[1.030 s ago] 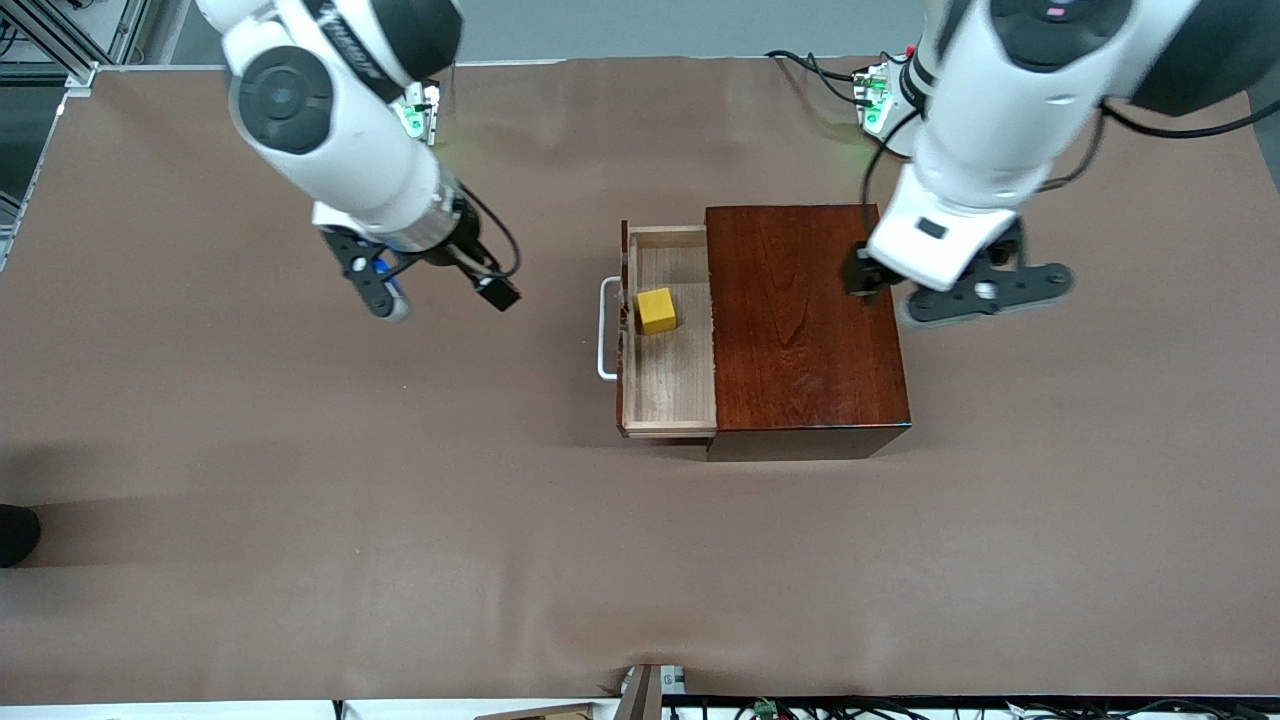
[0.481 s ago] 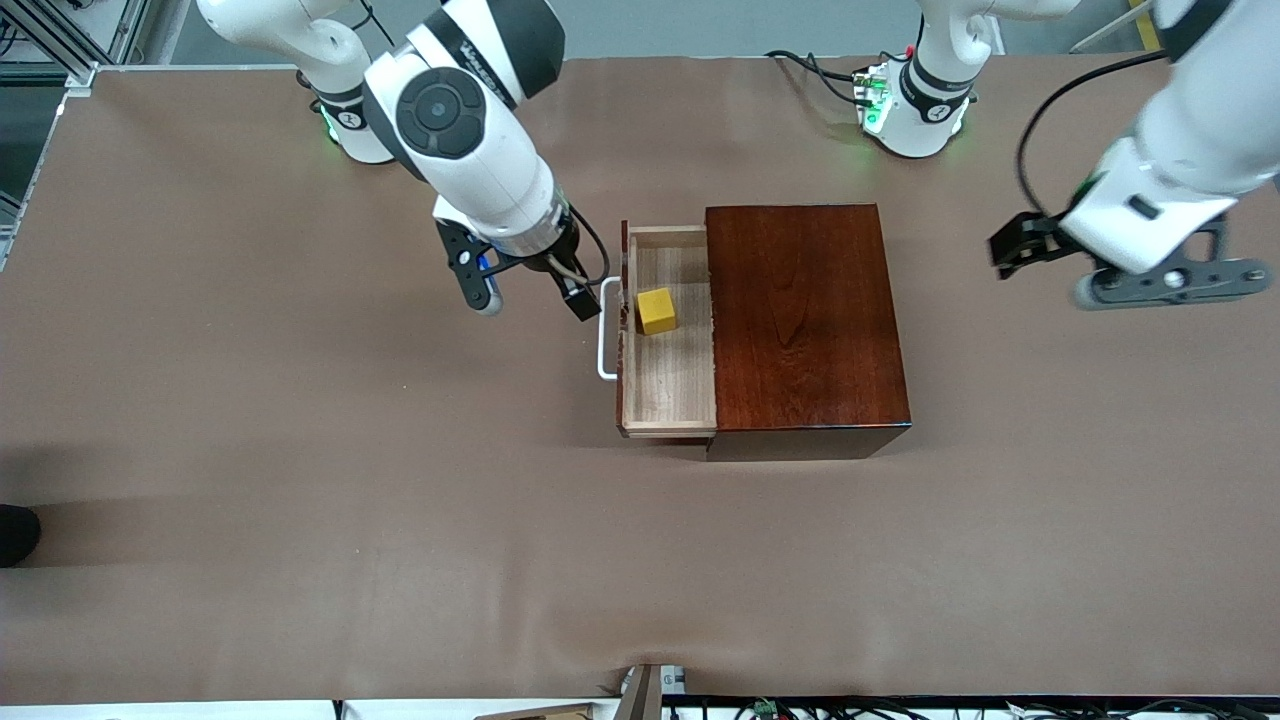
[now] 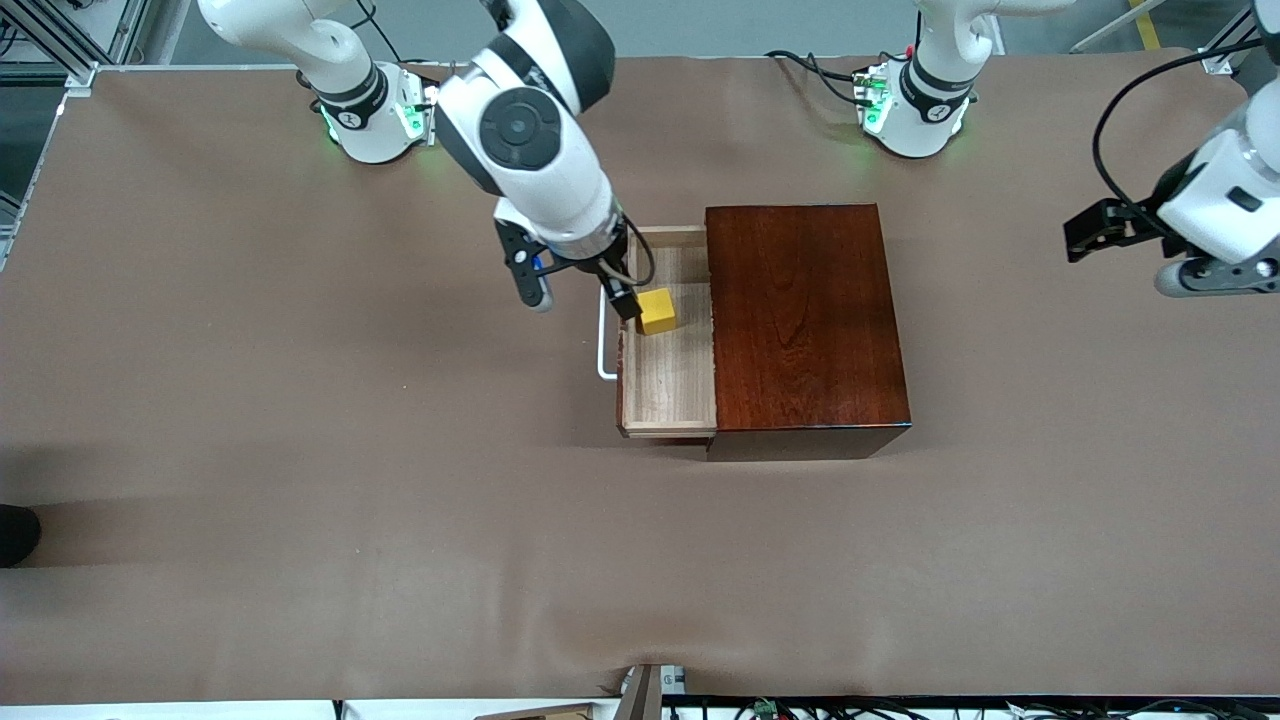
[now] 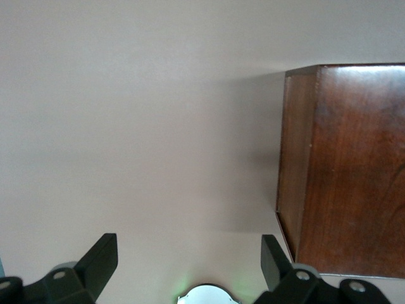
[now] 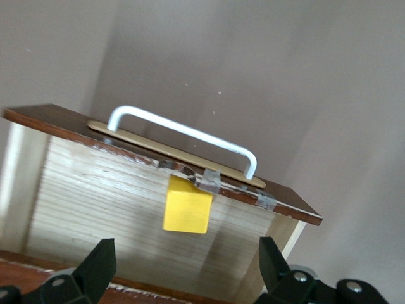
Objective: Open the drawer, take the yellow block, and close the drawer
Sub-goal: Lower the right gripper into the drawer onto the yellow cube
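The drawer (image 3: pixel 668 385) stands pulled out of the dark reddish-brown box (image 3: pixel 805 320) toward the right arm's end of the table, its white handle (image 3: pixel 603 345) in front. The yellow block (image 3: pixel 657 310) sits on the pale wood floor just inside the drawer's front. My right gripper (image 3: pixel 580 295) hangs open over the drawer's front and handle, nothing between its fingers. In the right wrist view the yellow block (image 5: pixel 186 204) lies ahead of the open right gripper (image 5: pixel 186 263), by the handle (image 5: pixel 183 134). My left gripper (image 3: pixel 1120 255) is open over bare table beside the box (image 4: pixel 345 171).
Brown cloth (image 3: pixel 400 500) covers the whole table. The two arm bases (image 3: pixel 375 115) (image 3: pixel 905 110) glow green along the edge farthest from the front camera, with cables near the left arm's base. A dark object (image 3: pixel 15 535) shows at the table's edge at the right arm's end.
The right arm has swung from the open table to over the drawer's front. The left arm has drawn away from the box toward its own end of the table.
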`<state>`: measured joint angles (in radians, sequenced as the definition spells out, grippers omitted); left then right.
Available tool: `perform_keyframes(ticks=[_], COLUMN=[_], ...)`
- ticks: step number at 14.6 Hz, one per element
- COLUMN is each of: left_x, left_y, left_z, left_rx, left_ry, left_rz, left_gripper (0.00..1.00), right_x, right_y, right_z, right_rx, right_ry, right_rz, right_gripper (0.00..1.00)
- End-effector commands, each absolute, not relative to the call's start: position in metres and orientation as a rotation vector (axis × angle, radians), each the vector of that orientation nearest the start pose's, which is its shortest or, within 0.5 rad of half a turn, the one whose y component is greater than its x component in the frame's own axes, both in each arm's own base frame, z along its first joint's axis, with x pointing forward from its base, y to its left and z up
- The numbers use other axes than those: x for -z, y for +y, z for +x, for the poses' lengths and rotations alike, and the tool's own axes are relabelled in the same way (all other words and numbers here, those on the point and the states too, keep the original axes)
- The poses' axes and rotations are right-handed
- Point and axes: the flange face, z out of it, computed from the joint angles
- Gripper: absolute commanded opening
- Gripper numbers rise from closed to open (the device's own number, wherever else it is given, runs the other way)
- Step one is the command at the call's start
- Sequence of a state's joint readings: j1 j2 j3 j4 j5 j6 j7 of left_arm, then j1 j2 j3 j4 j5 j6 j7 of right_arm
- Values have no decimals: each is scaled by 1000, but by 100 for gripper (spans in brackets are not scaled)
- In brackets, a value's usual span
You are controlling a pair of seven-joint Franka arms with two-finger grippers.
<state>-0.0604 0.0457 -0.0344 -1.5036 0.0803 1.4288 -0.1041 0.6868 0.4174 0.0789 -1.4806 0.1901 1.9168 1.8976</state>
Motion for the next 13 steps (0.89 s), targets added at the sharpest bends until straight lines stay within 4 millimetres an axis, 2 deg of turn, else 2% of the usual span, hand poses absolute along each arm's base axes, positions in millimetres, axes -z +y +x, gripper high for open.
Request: perform_keyframes(ticks=[1,4,9,12,13], left_x=[-622,-633,-653,-655,-657], left_y=[-31,-31,-38,-36,-35], left_z=[546,550,553,551,550], left_rx=[-136,-68,-11,-8,-1], left_ry=[-29,-11,53,53,52], left_rz=[-3071,-3074,-3157,-3155,-3149], left_gripper=[100,100,100,100,100], right_x=[-427,-412,-379,-363,-361], right_y=[497,509,530,538,538], right_z=[489,488,471,469,469], right_rx=[-321,-320,-332,-309,-249], right_ry=[1747,1793,1829,1832,1816], right_rz=[-2521,-2486,-2512,-2503,-2534], right_gripper=[100,100,100,100,100])
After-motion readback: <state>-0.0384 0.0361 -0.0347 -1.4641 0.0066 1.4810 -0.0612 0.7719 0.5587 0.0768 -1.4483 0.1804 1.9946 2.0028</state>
